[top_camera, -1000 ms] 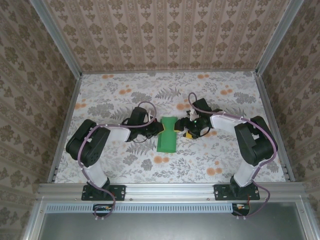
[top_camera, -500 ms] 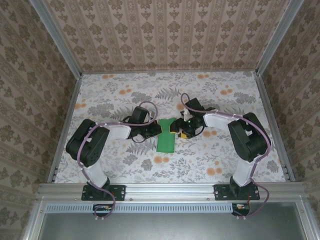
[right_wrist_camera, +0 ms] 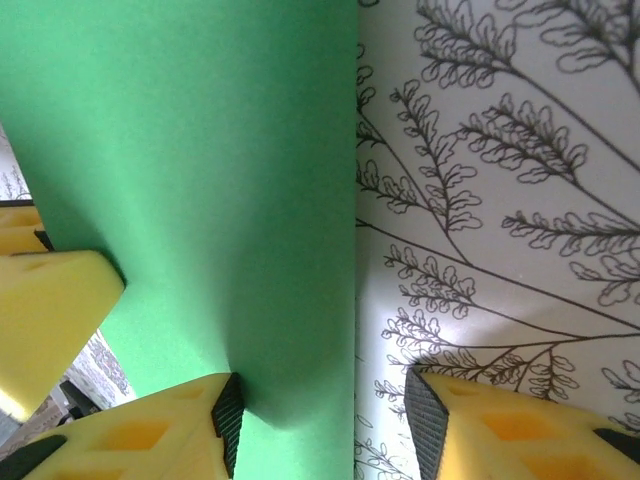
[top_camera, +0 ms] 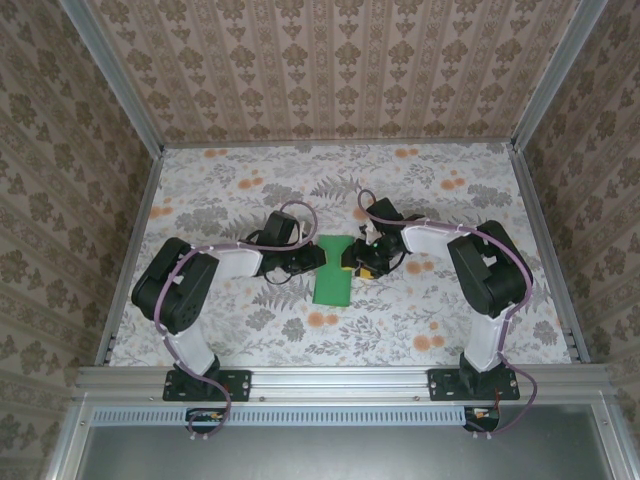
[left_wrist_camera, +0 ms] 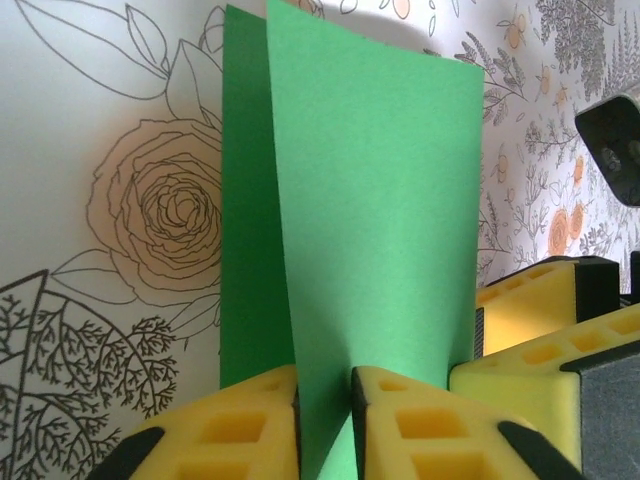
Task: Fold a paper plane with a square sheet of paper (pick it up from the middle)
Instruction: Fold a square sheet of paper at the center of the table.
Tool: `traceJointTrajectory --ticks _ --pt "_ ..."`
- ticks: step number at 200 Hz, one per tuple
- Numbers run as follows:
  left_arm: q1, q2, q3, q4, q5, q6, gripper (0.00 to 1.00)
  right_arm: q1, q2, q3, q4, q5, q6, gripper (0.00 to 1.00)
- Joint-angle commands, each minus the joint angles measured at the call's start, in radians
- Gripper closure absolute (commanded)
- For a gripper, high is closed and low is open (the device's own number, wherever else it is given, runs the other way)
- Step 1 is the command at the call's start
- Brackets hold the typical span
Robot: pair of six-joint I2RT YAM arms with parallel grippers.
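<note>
At mid-tabletop we see the square sheet of paper, partly folded, left pincer narrowly parted around its raised flap, seemingly propping it, right pincer wider, straddling the right edge, probably ready to crease.

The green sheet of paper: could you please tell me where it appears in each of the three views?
Top external: the green sheet of paper lies mid-picture on the floral table cover.
Left wrist: it runs up the centre of the picture from the left gripper.
Right wrist: it covers the upper left.
Shared landmark: that floral table cover.
</note>
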Motion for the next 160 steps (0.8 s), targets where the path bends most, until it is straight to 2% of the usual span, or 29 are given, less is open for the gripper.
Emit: traceJointTrajectory --ticks 1,14,38,74,98,133,160 --pt "-0.005 -0.053 0.047 -0.104 -0.042 0.012 0.70 0.007 0.052 0.005 -0.041 0.093 0.010 0.50" --pt "-0.005 -0.081 0.064 -0.177 -0.098 0.018 0.60 0.008 0.062 0.007 -0.067 0.123 0.007 0.51" --pt "0.005 -0.130 0.096 -0.332 -0.203 0.031 0.37 0.009 0.081 0.012 -0.109 0.180 0.003 0.54" --pt "0.045 -0.209 0.077 -0.363 -0.208 0.030 0.16 0.013 0.112 0.009 -0.151 0.256 0.008 0.54" --pt "0.061 -0.249 0.080 -0.389 -0.220 0.076 0.00 0.021 0.142 0.018 -0.172 0.294 0.016 0.54" --pt "0.068 -0.275 0.078 -0.398 -0.249 0.118 0.00 0.027 0.181 0.022 -0.187 0.349 0.046 0.54" --pt "0.070 -0.268 0.073 -0.374 -0.221 0.133 0.00 0.033 0.209 0.017 -0.217 0.378 0.073 0.54"
